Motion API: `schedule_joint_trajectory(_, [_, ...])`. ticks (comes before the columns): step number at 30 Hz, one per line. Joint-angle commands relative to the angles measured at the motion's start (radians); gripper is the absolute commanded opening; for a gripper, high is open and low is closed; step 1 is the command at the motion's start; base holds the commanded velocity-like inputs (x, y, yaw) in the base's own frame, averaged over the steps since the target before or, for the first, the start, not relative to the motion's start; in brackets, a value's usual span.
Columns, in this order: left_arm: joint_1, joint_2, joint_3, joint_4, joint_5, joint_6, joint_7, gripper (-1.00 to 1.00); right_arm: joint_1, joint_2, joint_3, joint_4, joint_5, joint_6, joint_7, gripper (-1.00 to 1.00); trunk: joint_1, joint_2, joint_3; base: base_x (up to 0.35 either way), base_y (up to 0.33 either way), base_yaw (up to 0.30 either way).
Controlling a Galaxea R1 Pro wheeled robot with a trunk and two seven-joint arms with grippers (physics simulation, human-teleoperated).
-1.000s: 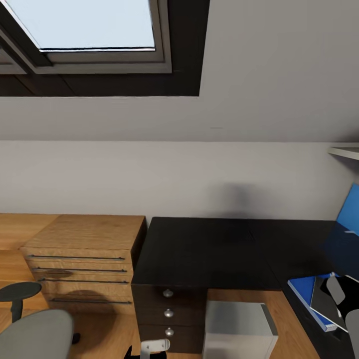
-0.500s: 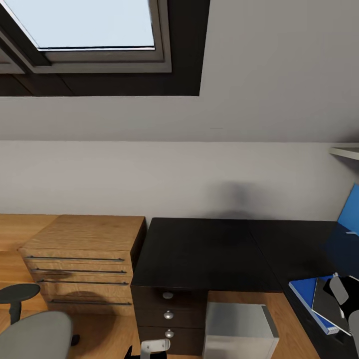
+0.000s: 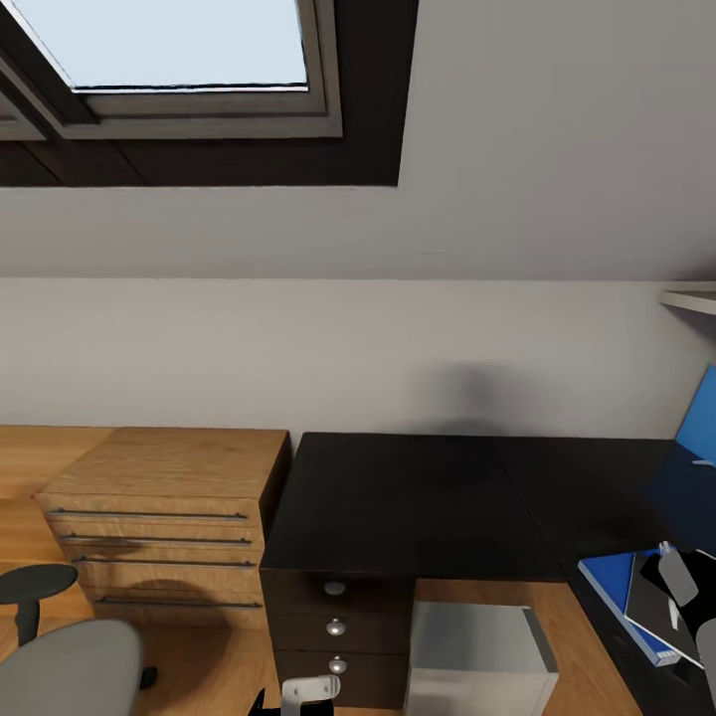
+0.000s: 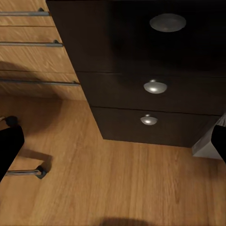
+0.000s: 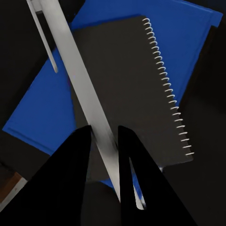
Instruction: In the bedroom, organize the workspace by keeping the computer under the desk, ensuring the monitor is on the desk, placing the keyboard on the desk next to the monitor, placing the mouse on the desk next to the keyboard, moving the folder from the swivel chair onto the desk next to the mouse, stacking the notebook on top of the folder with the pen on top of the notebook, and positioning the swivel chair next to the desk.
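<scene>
Sloped pale grey walls and a skylight (image 3: 169, 45) are filling the upper part of the head view, with the black desk (image 3: 418, 497) running along the wall below and turning toward the right edge. An oak dresser (image 3: 164, 512) is standing just beside the desk's left end, and the pale computer (image 3: 477, 651) is sitting on the floor under the desk, next to the dark drawers (image 3: 336, 626).

At the right edge of the head view, the right gripper (image 3: 676, 587) is reaching over the folder and notebook on the desk. In the right wrist view, the right gripper's two dark fingers (image 5: 70, 179) are pinching the white pen (image 5: 84, 101) between them, nearly closed on its shaft. The pen is slanting across the dark grey notebook (image 5: 127, 89), which is lying on the blue folder (image 5: 47, 108); whether the pen is touching the notebook cannot be told.

The left gripper (image 3: 308, 688) is sitting low at the bottom of the head view, pointing at the drawers; it is wide open. The grey chair (image 3: 65, 661) is showing at the lower left, near the dresser.
</scene>
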Motion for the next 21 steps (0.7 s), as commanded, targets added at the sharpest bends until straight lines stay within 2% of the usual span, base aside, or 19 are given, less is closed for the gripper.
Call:
schedule_joint_trajectory(1, [-0.002, 0.001, -0.005, -0.001, 0.010, -0.010, 0.003, 1.00, -0.001, 0.000, 0.000, -0.002, -0.014, 0.003, 0.004, -1.00, 0.004, -0.009, -0.005, 0.000, 0.000, 0.000])
schedule_joint_trajectory(9, [-0.002, 0.001, -0.004, -0.001, 0.009, -0.010, 0.003, 1.00, -0.001, 0.000, 0.001, -0.004, -0.025, 0.003, 0.059, -1.00, 0.035, -0.065, -0.030, 0.000, 0.000, 0.000])
schedule_joint_trajectory(21, [-0.002, 0.001, -0.004, -0.001, 0.009, -0.010, 0.002, 1.00, -0.001, 0.000, 0.001, -0.007, -0.024, 0.003, 0.065, -1.00, 0.081, -0.149, -0.068, 0.000, 0.000, 0.000])
